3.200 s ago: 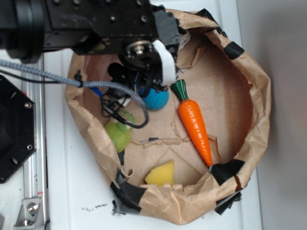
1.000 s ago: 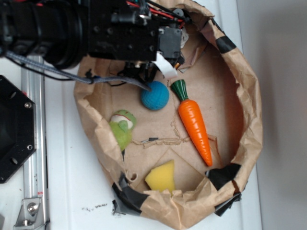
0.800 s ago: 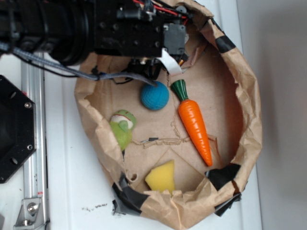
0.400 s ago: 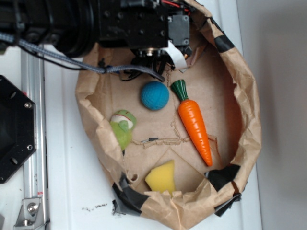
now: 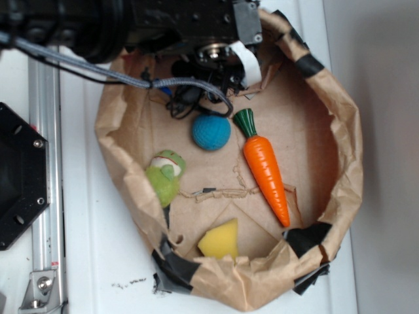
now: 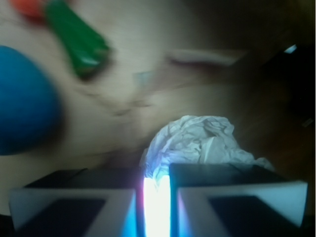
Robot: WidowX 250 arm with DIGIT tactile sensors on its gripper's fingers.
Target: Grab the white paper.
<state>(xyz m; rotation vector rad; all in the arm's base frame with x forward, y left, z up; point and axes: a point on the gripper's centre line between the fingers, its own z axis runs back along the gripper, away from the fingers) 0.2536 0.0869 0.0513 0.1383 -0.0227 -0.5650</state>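
Observation:
The white paper point(image 6: 197, 143) is a wrinkled wad lying on the brown floor of the bag in the wrist view. One edge of it runs down into the narrow slot between my two fingers. My gripper point(image 6: 157, 177) is shut on that edge, with most of the wad bulging out above the right finger. In the exterior view the black arm hides the paper. There the gripper point(image 5: 222, 75) sits at the far side of the bag, just beyond the blue ball point(image 5: 211, 132).
The brown paper bag point(image 5: 340, 163) with black tape rings everything. Inside lie the blue ball point(image 6: 24, 98), an orange carrot point(image 5: 265, 167) with a green top point(image 6: 79, 44), a green toy point(image 5: 163, 176) and a yellow wedge point(image 5: 219, 240). A black plate point(image 5: 19, 176) lies at the left.
The arm has pulled back from over the blue ball toward the far rim of the bag, uncovering the ball fully. The bag's rim has shifted a little.

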